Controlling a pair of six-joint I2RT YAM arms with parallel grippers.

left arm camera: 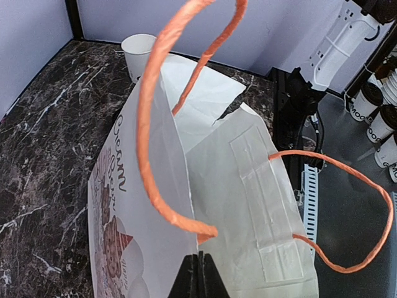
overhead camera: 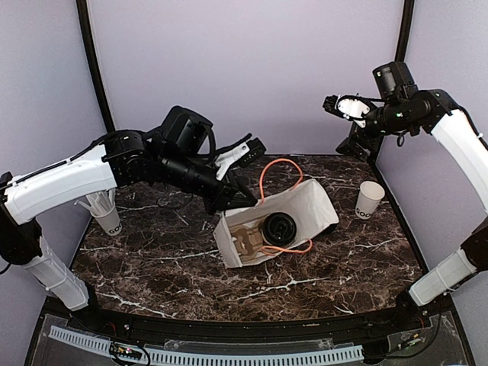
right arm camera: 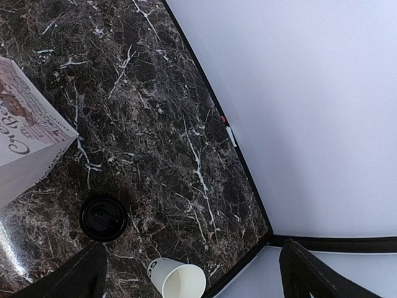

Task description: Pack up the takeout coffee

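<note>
The takeout coffee shows only as its black lid (overhead camera: 278,229). In the top view the lid is inside the white paper bag (overhead camera: 309,204), by the bag's lower orange handle (overhead camera: 296,248). In the right wrist view another black lid (right arm camera: 103,217) has bare marble all round it, just off the bag's corner (right arm camera: 31,136). My left gripper (overhead camera: 231,200) is shut on the bag's rim (left arm camera: 200,257), at the foot of the other orange handle (left arm camera: 155,124). The cup is hidden in the left wrist view. My right gripper (overhead camera: 339,105) is open, empty and raised at the back right (right arm camera: 193,244).
An empty white cup (overhead camera: 370,200) stands near the back right corner and also shows in both wrist views (left arm camera: 139,53) (right arm camera: 178,280). A white cup with wrapped straws (overhead camera: 107,213) stands at the left edge. Several lidded cups (left arm camera: 378,118) stand off the table. Walls enclose three sides.
</note>
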